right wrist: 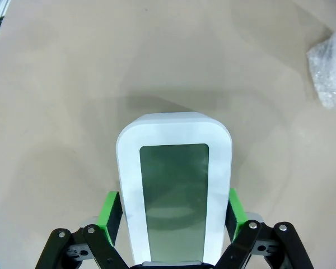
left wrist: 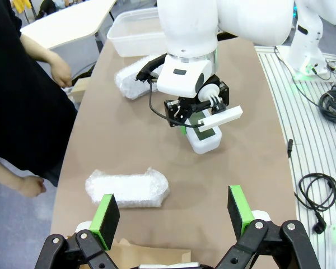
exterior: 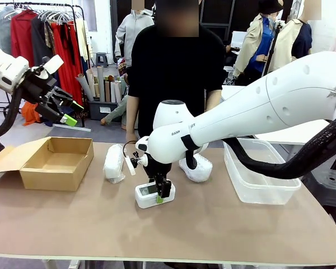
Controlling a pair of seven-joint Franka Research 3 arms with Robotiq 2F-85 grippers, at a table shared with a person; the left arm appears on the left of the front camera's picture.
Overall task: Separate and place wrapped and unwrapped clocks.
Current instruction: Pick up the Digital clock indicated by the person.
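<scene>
We see the right tool (exterior: 159, 196) lowered over the bare clock (exterior: 148, 196), which lies near the middle of the counter (exterior: 213, 235), screen up. In the right wrist view the bare clock (right wrist: 173, 168) runs straight up from between the fingers of the right tool (right wrist: 172, 216). One green pad (right wrist: 109, 216) sits against its one long side and the other pad against the opposite side, so the tool pinches the clock across its width. The grey screen faces the camera, and the clock's far rounded end reaches past the pads over the bare counter (right wrist: 56, 84).

From the left wrist view the bare clock (left wrist: 204, 137) shows under the right arm's wrist.

The left wrapped clock (exterior: 113, 164) lies on the counter just to the left of the right tool, apart from it. The right wrapped clock (exterior: 197, 168) lies behind the right arm, near the clear tub (exterior: 257, 179). In the left wrist view the left wrapped clock (left wrist: 127, 188) lies just beyond the left tool (left wrist: 172, 216), and the right wrapped clock (left wrist: 134, 78) lies farther off beside the clear tub (left wrist: 134, 33).

The left tool (exterior: 73, 112) hangs in the air above the open cardboard box (exterior: 59, 162), its fingers spread wide and holding nothing. A person (exterior: 173, 73) stands at the far side of the counter.
</scene>
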